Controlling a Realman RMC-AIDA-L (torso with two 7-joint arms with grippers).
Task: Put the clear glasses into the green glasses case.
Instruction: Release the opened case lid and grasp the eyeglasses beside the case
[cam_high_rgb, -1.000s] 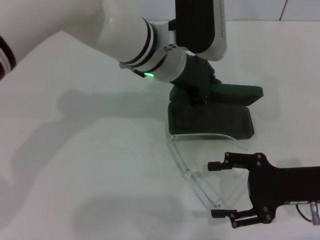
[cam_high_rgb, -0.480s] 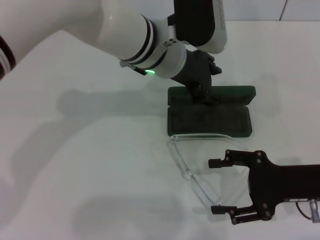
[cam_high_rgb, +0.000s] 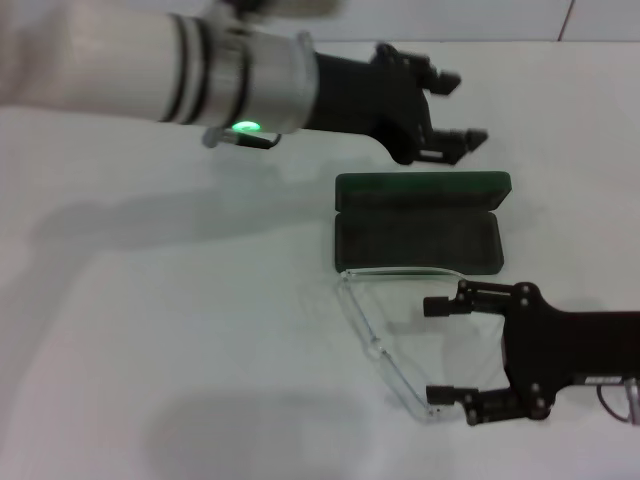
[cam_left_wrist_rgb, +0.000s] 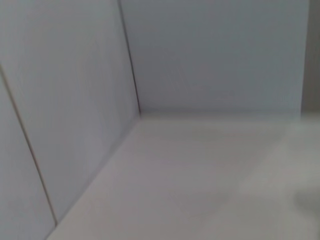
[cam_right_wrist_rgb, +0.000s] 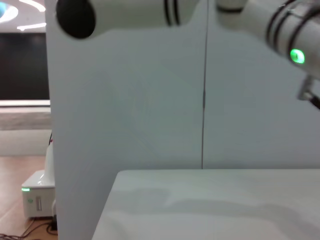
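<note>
The green glasses case lies open on the white table, its lid leaning back at the far side and its dark base toward me. Directly in front of it lie the clear glasses, the front frame running toward the near edge. My left gripper hangs open in the air above and behind the case, holding nothing. My right gripper hovers at the near right, open, its fingers above the right part of the glasses. Neither wrist view shows the case or the glasses.
White table with a pale wall behind it. The right wrist view shows the left arm overhead and a panel wall. The left wrist view shows only a wall corner.
The left gripper let go of the case lid and rose up and back, now open in the air. The lid stays open. The right gripper edged forward above the glasses.
</note>
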